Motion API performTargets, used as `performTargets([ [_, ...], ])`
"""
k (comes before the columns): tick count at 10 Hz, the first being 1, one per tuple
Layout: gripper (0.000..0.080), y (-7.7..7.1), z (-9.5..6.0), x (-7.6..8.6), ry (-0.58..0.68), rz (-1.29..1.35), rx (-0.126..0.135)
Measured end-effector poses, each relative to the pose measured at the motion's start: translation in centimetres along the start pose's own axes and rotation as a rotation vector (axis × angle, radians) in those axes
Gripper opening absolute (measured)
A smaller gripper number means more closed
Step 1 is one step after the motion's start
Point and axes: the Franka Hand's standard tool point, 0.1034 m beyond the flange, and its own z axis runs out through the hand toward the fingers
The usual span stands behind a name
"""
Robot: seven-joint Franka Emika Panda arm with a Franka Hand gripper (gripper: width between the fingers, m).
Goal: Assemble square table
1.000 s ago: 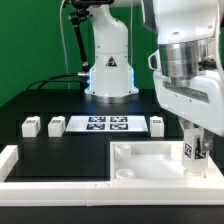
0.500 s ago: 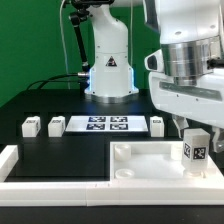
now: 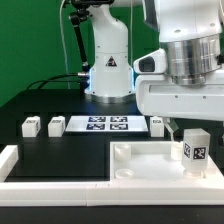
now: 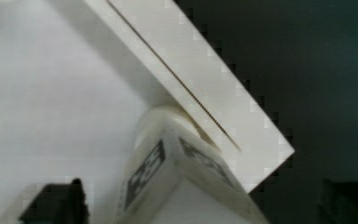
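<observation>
Now, the square slab (image 3: pixel 140 168) lies flat on the black bench (image 3: pixel 55 100), filling the 5 o'clock part of the exterior view, raised rim up. One leg block (image 3: pixel 194 150) stands upright on the slab near its 3 o'clock side, tag facing the camera. The wrist view looks down on the same leg block (image 4: pixel 172 175), close against the slab's raised rim (image 4: pixel 194 70); whether they touch is not clear. The gripper (image 3: pixel 188 124) reaches down around the top of that block, apart from it. Its dark fingertips (image 4: pixel 55 203) are spread wide with the block standing loose between them, so it is open and empty. Three spare leg blocks sit on the bench behind the slab: two at 9 o'clock (image 3: pixel 30 126) (image 3: pixel 56 125) and one near 12 o'clock of the slab (image 3: pixel 157 124). The marker board (image 3: pixel 105 124) lies flat between the second and third. A long white border rail (image 3: pixel 45 186) runs along 7 o'clock. The arm base (image 3: pixel 108 60) is at 12 o'clock.
</observation>
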Motion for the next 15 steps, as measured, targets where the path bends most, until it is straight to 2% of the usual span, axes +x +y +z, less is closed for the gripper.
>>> performTargets([
  [3,0.0649,-0.13,-0.23,0.15,0.032,-0.435,-0.059],
  [4,0.0649,0.16,0.14,0.29,0.037,-0.598,-0.069],
  [5,0.0649,0.52,0.43,0.52,0.036,-0.648,-0.07],
  [6,0.0627,0.45,0.43,0.48,0.036,-0.618,-0.068],
  [7,0.0482,0.43,0.45,0.45,0.037,-0.605,-0.068],
  [8,0.0482,0.44,0.46,0.45,0.037,-0.595,-0.068],
  [9,0.0298,0.42,0.46,0.44,0.038,-0.555,-0.066],
  [12,0.0288,0.48,0.45,0.52,0.043,-0.312,-0.055],
  [15,0.0288,0.66,0.57,0.62,0.063,0.168,-0.029],
])
